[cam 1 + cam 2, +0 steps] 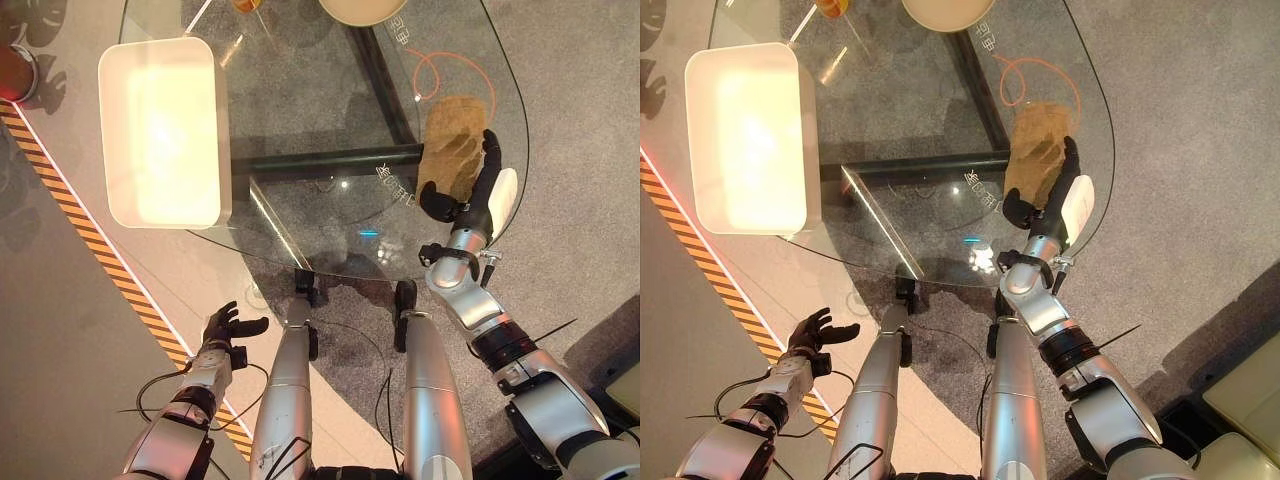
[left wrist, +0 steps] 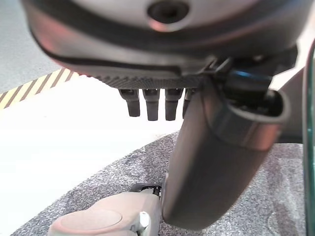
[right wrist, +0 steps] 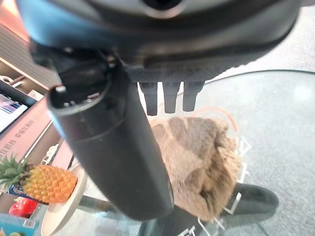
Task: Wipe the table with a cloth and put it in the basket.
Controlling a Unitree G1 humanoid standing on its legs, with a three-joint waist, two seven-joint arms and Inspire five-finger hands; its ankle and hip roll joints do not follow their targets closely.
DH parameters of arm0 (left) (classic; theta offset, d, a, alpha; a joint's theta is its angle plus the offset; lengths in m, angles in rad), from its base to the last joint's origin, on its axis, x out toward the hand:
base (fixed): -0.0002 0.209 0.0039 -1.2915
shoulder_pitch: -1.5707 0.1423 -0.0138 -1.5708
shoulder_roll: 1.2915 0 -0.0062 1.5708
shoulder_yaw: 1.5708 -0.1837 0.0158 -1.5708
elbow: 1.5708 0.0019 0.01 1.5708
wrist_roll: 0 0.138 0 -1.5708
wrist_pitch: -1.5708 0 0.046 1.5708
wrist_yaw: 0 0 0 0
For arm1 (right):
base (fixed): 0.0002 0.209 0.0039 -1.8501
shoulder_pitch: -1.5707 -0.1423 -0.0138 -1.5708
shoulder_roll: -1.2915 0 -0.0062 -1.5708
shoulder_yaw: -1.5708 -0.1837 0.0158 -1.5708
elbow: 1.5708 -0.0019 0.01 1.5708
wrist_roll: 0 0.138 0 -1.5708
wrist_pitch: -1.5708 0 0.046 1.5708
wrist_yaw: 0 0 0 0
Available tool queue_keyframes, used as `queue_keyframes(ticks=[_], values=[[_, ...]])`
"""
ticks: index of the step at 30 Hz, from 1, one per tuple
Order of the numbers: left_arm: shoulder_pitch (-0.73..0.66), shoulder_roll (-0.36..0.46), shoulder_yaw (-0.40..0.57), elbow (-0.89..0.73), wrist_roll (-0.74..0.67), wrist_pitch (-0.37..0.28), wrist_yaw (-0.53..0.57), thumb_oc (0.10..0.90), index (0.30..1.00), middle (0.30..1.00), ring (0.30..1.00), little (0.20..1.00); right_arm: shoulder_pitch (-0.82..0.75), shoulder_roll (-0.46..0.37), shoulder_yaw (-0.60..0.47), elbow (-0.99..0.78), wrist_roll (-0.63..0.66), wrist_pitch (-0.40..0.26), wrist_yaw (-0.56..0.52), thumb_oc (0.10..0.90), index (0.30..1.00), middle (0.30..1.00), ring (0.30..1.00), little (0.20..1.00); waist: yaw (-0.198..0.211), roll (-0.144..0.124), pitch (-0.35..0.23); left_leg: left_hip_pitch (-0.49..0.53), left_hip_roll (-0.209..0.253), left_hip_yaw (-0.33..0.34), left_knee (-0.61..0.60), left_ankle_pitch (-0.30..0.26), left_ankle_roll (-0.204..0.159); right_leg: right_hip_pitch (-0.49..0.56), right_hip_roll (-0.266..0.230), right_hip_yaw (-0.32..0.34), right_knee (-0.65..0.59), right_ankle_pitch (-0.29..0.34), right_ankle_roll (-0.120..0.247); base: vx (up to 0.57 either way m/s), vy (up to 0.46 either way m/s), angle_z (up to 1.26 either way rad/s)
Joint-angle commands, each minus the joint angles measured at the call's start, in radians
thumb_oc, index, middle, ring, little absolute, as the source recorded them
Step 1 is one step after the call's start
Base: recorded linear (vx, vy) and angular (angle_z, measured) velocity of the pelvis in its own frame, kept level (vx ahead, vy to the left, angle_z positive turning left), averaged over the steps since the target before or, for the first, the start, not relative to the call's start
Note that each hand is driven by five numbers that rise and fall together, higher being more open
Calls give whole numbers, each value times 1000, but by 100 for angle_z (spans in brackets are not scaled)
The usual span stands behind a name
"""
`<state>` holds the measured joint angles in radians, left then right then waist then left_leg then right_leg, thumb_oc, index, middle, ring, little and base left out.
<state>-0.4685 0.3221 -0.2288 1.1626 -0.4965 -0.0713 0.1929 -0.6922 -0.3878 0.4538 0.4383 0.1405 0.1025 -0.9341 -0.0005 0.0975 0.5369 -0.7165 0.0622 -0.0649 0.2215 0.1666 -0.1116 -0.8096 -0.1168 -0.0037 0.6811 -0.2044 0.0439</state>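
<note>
Left eye view: I see the round-edged glass table on its dark metal frame. The crumpled tan-brown cloth lies near the table's right edge. My right hand is at the cloth's near right side, fingers straight and extended up along it, thumb spread off toward the cloth's near edge. Nothing curled round the cloth; whether the fingers touch it I can't tell. The white rectangular plastic basket sits on the table's left edge, well apart from the cloth. A thin orange cord loop lies on the glass just beyond the cloth. A cream round plate is at the far edge. My left hand hangs off the table, below its near left edge, over the floor near the black-and-orange striped floor tape, fingers relaxed and spread, holding nothing.

Right eye view: same layout; cloth by the right edge, basket on the left edge.

Left wrist view: left hand with fingers straight, empty, grey carpet past them.

Right wrist view: right hand with fingers straight, thumb out wide, cloth just past the fingertips on the glass. A pineapple sits on the plate at the table's far edge.
</note>
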Motion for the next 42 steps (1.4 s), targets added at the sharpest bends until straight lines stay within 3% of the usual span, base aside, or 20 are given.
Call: queue_keyframes(ticks=[1, 9, 26, 42], values=[[50, 5, -14, 57, -11, -22, 47, 800, 900, 900, 900, 900, -12, -21, 0, -121, 7, -35, 11, 800, 900, 900, 900, 900, -13, 3, -17, 20, -103, 95, 102, -133, 89, 66, 51, -58, -244, 129, -43, 0, 0, 0], [40, -2, -24, 57, -11, -15, 49, 800, 900, 900, 900, 900, -21, 3, 30, -108, 17, 2, 11, 800, 900, 900, 900, 900, -11, 7, -17, 22, -104, 97, 98, -127, 88, 65, 49, -60, -245, 132, -45, 0, 0, 0], [18, -26, -60, 86, -8, -20, 37, 800, 900, 900, 900, 900, -159, 5, 54, 149, 42, 90, -87, 800, 900, 900, 900, 900, 15, 38, -17, 30, -110, 97, 102, -126, 89, 67, 38, -67, -236, 133, -47, 0, 1, -2], [7, -34, -82, 67, -12, -1, 46, 800, 900, 900, 900, 900, -192, 20, 88, 212, 47, 123, -28, 800, 900, 900, 900, 900, 22, 51, -17, 25, -117, 94, 98, -120, 91, 55, 36, -70, -232, 137, -46, 1, 0, 1]])
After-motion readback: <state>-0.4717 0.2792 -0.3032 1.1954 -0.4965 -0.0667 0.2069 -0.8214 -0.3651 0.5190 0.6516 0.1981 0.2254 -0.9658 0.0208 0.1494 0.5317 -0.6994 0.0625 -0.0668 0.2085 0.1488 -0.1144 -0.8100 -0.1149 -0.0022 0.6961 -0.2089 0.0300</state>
